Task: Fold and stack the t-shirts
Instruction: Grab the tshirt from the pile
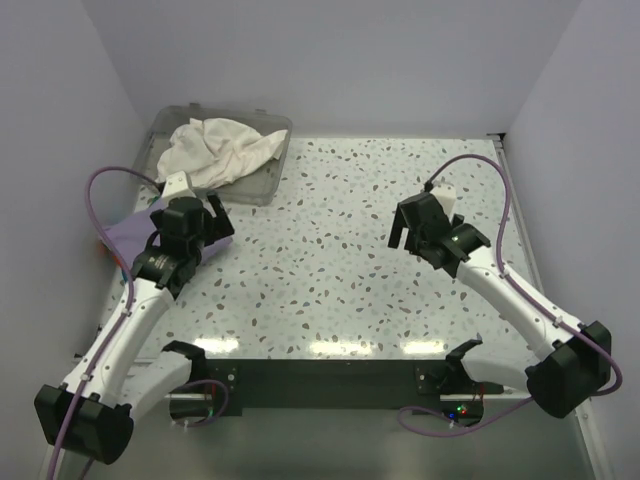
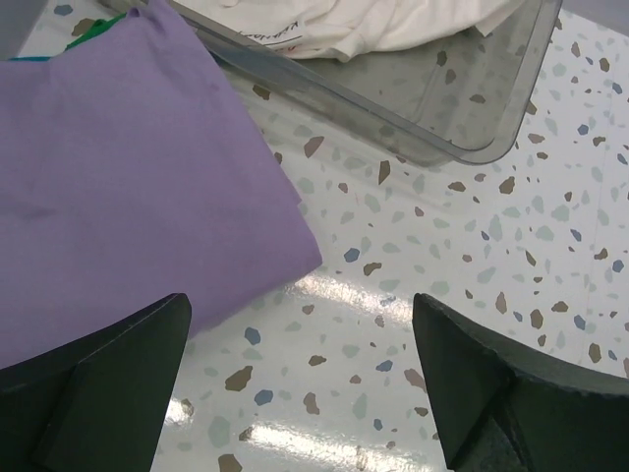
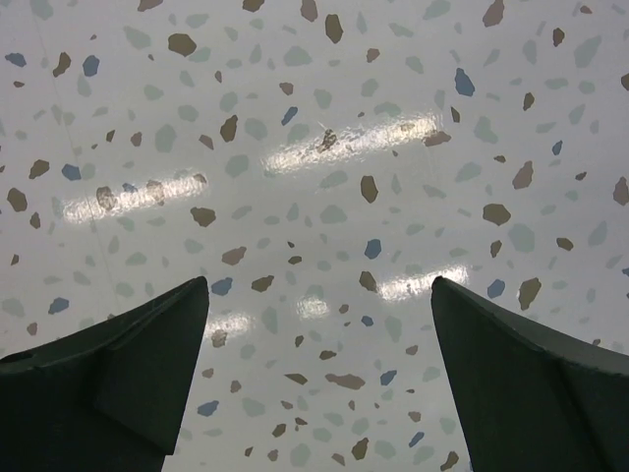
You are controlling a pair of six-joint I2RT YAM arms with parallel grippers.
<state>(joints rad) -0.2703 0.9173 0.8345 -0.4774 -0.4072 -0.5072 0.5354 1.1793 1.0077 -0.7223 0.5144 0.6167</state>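
Observation:
A cream-white t-shirt [image 1: 215, 150] lies crumpled inside the clear plastic bin [image 1: 276, 166] at the back left; the left wrist view shows its edge [image 2: 393, 25] in the bin. The lavender-purple t-shirt [image 2: 108, 187] lies folded flat on the table at the left, mostly hidden under the left arm in the top view [image 1: 130, 235]. My left gripper [image 2: 300, 324] hovers open near the purple shirt's corner, nothing between its fingers. Over bare table at the right, my right gripper [image 3: 319, 324] is open and holds nothing.
The speckled table [image 1: 320, 260] spreads between the two arms. White walls close in the left, back and right sides. The bin's near wall [image 2: 423, 147] stands close ahead of the left gripper. A green and blue scrap [image 2: 93, 29] peeks out behind the purple shirt.

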